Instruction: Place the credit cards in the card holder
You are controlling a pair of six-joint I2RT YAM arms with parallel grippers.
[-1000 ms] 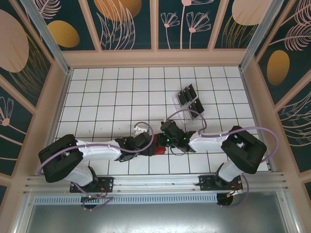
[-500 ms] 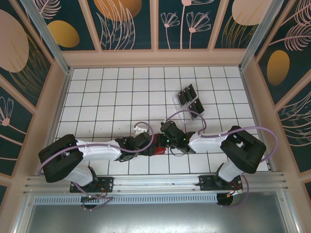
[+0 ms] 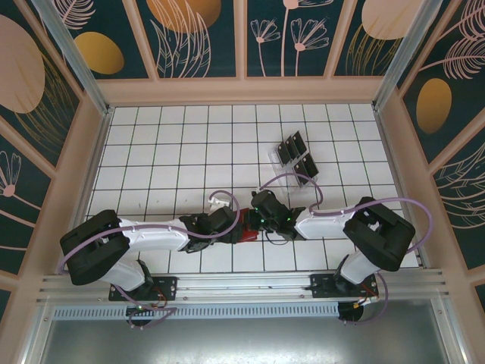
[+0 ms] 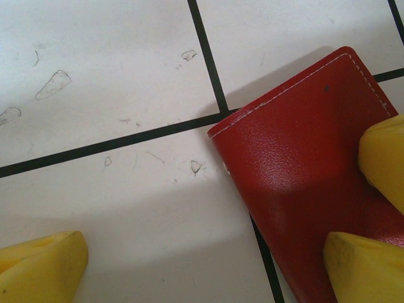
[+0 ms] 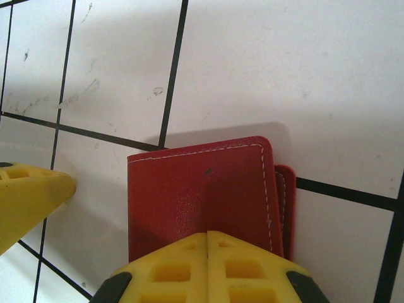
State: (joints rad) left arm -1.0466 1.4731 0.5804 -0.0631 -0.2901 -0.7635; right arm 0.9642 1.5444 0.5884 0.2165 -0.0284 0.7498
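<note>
White tiles ruled with black lines cover the table (image 3: 151, 152), boxed in by wall panels (image 3: 197, 38) painted with pale flowers on dark teal. Two robot arms meet over one card holder (image 3: 247, 232), a red folded wallet lying flat on the table. The left arm (image 3: 151, 235) reaches in from the card holder's left, the right arm (image 3: 326, 221) from its right.

From the left wrist, the left fingers (image 4: 44, 268) stand wide apart. One tip is over bare tile beside the card holder (image 4: 297, 183) and the other is over its red cover, with an unstitched edge between them. A third yellow tip lies on the cover.

From the right wrist, the two right fingers (image 5: 177, 271) are pressed together with nothing visible between them, their tips at the cover of the card holder (image 5: 202, 189). A narrow second red layer peeks out along one side, and one more yellow finger sits just beside the card holder.

Beyond the card holder, toward the far right, one clear tray (image 3: 274, 158) holds the credit cards (image 3: 288, 150). They are black and stand in two rows, too small to count for certain and well apart from the card holder.
</note>
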